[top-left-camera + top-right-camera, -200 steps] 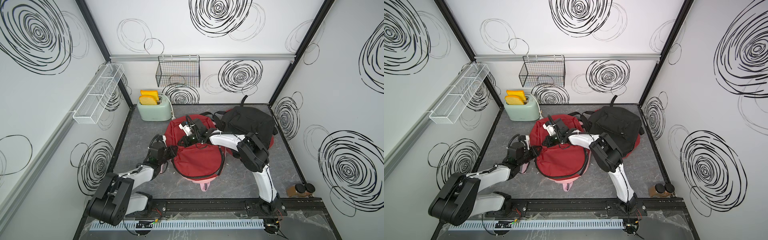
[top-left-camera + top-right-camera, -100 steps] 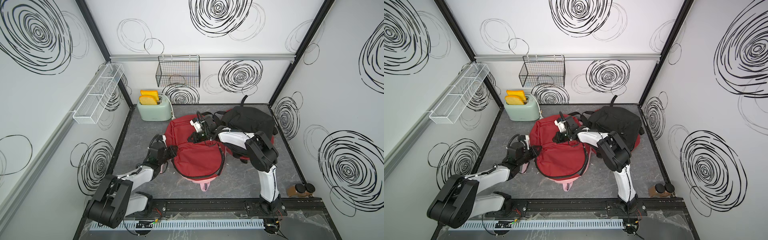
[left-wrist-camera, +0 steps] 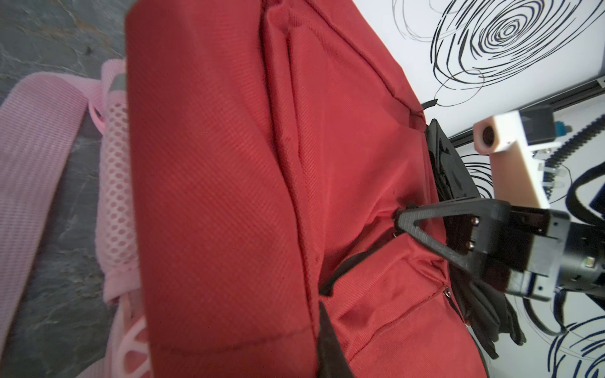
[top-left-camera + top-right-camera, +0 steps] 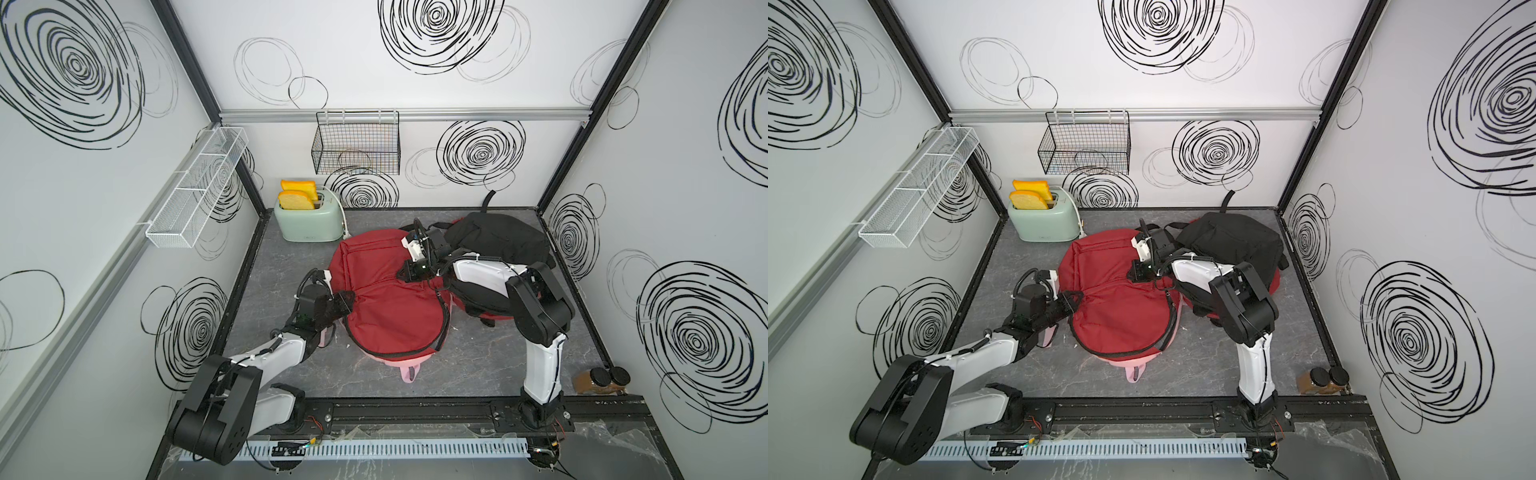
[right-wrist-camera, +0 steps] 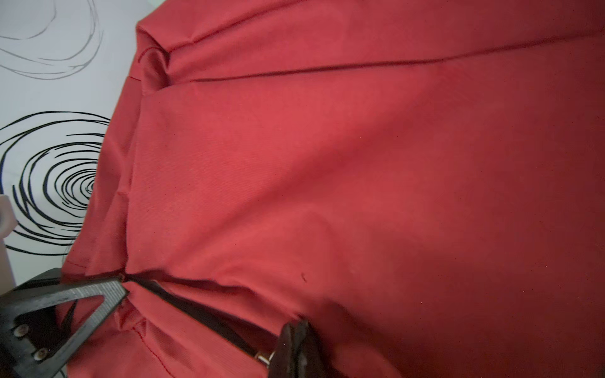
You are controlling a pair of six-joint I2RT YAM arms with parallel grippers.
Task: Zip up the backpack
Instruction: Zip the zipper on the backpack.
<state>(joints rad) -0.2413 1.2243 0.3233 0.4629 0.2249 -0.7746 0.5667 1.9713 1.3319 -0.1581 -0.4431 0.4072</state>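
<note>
Backpack (image 4: 390, 324), the red one, lies flat in the middle of the counter (image 4: 286, 266) with both tools on it. The right tool (image 4: 402, 274) is clenched tight. The right wrist view shows its dark tip pinching the small metal zip pull (image 5: 264, 357) at the crease across the bag's upper face. The left tool (image 4: 348, 300) is clamped on a fold of red fabric at the backpack's left edge, just where the zipper line (image 5: 203, 311) begins. It looks to be anchoring the cloth so the other tool can pull against it.

Between the two tools that line shows as a thin dark strip; I cannot tell whether its teeth are meshed there or gaping. Beyond the right tool, a black zipper edge (image 4: 444, 316) curves round the near lobe of the bag and looks loose. My judgement is that most of the zip across the crease is done and only a shorter stretch is left.

Pink straps (image 4: 409, 372) stick out from under the near end. A black bag (image 4: 498, 243) lies just beside the red one, past the right arm. A green toaster (image 4: 309, 224) with toast stands at the back left, apart from both.
</note>
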